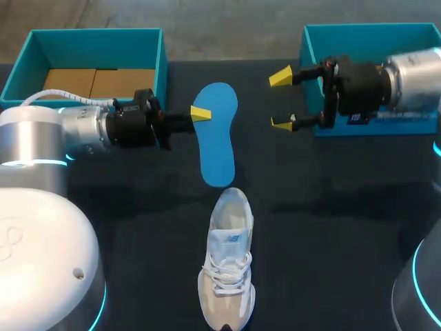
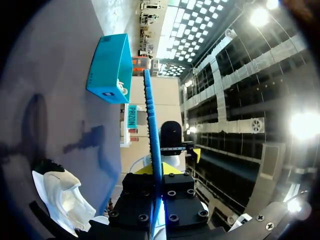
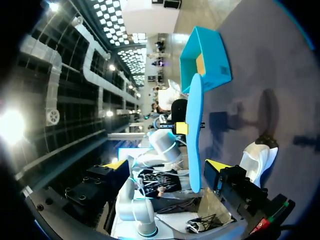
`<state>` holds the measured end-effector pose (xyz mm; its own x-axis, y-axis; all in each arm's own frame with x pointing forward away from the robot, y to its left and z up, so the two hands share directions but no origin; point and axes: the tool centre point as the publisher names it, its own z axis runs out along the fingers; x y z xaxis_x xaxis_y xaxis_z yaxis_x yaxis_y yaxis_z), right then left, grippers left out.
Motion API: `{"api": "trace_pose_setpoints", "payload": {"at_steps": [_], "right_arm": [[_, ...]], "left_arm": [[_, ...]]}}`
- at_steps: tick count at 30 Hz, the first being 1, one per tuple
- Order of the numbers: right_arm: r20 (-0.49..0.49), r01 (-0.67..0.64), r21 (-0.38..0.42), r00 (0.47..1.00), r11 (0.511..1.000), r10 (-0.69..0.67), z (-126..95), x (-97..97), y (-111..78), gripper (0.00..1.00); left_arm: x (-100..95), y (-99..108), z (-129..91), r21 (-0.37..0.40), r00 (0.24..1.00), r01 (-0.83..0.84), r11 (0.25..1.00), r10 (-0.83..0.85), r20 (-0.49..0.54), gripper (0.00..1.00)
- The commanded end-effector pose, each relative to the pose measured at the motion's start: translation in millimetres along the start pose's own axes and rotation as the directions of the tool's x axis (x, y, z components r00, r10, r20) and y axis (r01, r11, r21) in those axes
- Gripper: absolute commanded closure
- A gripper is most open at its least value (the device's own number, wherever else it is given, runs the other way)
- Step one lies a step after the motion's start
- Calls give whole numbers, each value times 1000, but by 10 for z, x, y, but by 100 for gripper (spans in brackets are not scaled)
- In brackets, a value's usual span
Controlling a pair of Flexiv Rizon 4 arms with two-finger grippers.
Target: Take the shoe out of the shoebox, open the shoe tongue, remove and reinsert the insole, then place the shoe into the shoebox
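The left gripper (image 1: 200,114) pinches the insole (image 1: 216,148) by one edge; the right gripper (image 1: 281,100) hangs wide open, empty. So thin a grip may let it twist before reaching the loose shoe (image 1: 227,276).

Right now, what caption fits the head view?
Left gripper grips the blue insole; right gripper open beside it; white shoe lies nearby.

The insole (image 1: 216,134) is plain bright blue. The shoe (image 1: 227,276) is white and cream, with white laces and a blue mark on its tongue. The left box (image 1: 96,48) is teal with a brown floor; the right box (image 1: 358,38) is teal. The left gripper (image 1: 200,114) and right gripper (image 1: 280,100) are black with yellow tips. The table (image 1: 331,227) is black.
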<state>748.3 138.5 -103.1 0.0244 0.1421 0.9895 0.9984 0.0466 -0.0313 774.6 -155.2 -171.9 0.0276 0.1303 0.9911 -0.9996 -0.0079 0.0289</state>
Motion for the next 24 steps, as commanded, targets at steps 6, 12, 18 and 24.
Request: {"api": "trace_pose_setpoints", "payload": {"at_steps": [6,12,18,24], "right_arm": [[504,-37,43,864,998,10,16,624,26,0],[739,-115,59,673,992,34,137,861,41,0],[837,-153,46,545,987,45,201,968,30,0],[914,-155,8,403,988,56,307,1115,-30,0]], "left_arm": [[2,3,-3,0,1000,0,1000,0,2,100],[2,3,-3,0,1000,0,1000,0,2,100],[2,3,-3,0,1000,0,1000,0,2,100],[2,3,-3,0,1000,0,1000,0,2,100]]}}
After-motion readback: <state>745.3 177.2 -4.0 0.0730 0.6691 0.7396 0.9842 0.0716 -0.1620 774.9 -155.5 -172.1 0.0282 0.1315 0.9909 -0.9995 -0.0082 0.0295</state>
